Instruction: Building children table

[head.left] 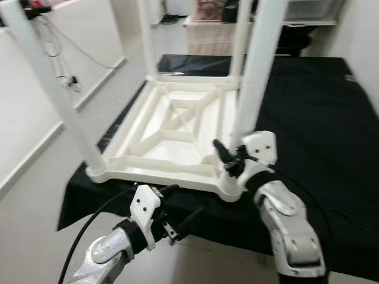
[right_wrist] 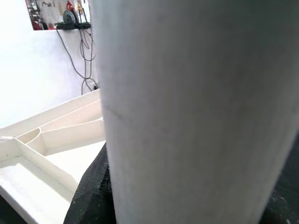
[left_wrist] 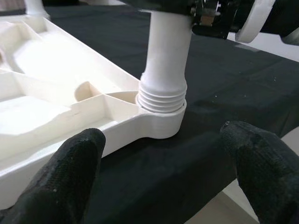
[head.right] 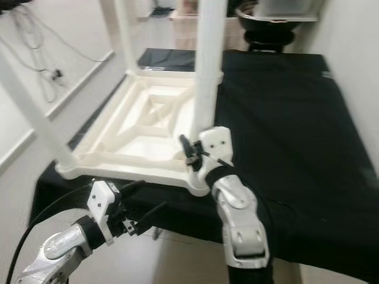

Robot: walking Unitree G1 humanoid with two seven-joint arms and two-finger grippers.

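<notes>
gripping near table leg (head.left: 256, 71): right claw (head.left: 228, 158)

The upturned tabletop (head.left: 172, 127) is cream-white plastic, plain, its ribbed underside the same tone throughout — and its legs (head.left: 259, 65) match it. The cloth (head.left: 314, 124) under it is flat black, unpatterned, with faint pale specks seen in the left wrist view. Both arms are silver with white wrist housings; the left gripper (head.left: 180, 222) and right gripper (head.left: 228, 158) have black fingers (left_wrist: 77, 172) with a fine grainy texture. The wall (head.left: 35, 112) is off-white, crossed by dark cables (head.left: 56, 44).
</notes>
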